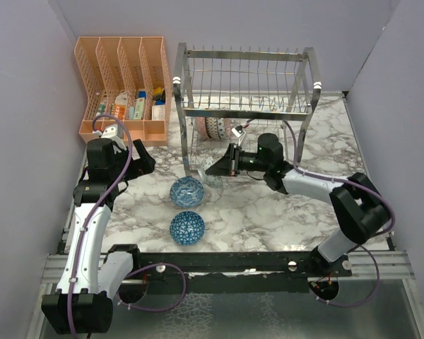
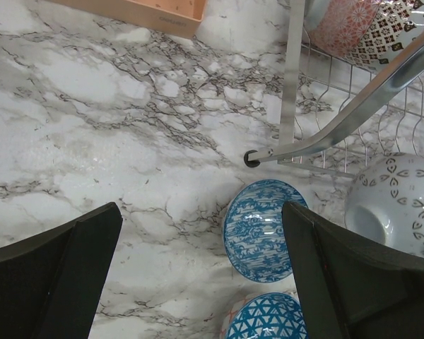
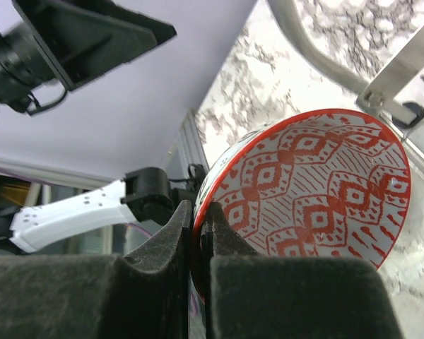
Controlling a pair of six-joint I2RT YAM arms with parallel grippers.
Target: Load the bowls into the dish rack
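Observation:
Two blue bowls sit on the marble table, one with a scroll pattern (image 1: 187,191) (image 2: 261,229) and one with a triangle pattern (image 1: 187,227) (image 2: 268,318). A pink bowl (image 2: 343,25) and a dark-and-white bowl (image 2: 394,28) stand in the lower tier of the metal dish rack (image 1: 244,99) (image 2: 291,78). My right gripper (image 1: 222,167) (image 3: 198,226) is shut on the rim of a red-diamond-patterned bowl (image 3: 318,191) (image 2: 399,205), held on edge at the rack's front left foot. My left gripper (image 1: 143,157) (image 2: 205,282) is open and empty above the table, left of the blue bowls.
An orange mesh file organizer (image 1: 124,85) with small packets stands at the back left, beside the rack. Grey walls close in both sides and the back. The rack's slanted front bar (image 2: 367,99) crosses above the held bowl.

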